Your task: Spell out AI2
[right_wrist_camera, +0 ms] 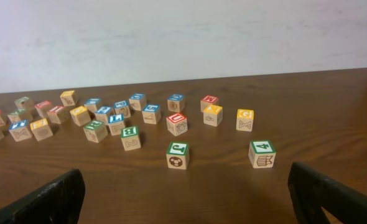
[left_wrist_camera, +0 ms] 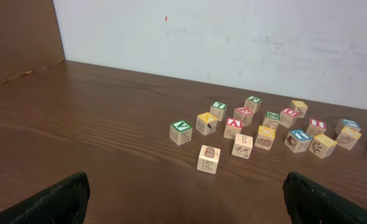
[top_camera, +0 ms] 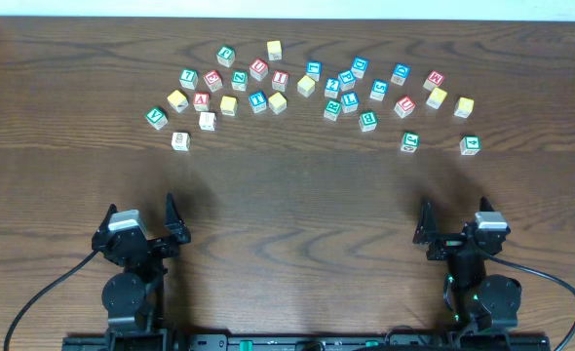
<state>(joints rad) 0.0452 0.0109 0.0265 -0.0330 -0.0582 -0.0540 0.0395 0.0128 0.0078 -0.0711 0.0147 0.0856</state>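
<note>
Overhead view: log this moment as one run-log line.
phase: not started | left gripper: open, empty | right gripper: open, empty | letter blocks: scattered loose, none lined up

blocks (right_wrist_camera: 176,124) scattered across table (right_wrist_camera: 190,196) | green 4 block (right_wrist_camera: 262,154) front right | fingers (right_wrist_camera: 43,202) wide apart, lower corners | white wall (right_wrist_camera: 171,37) behind

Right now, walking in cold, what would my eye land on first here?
First, the scatter of colourful wooden letter blocks across the far half of the dark wooden table. Then, at the near edge, the black left gripper and right gripper, one towards each corner. Both are wide open, hold nothing and sit well short of the blocks.
</note>
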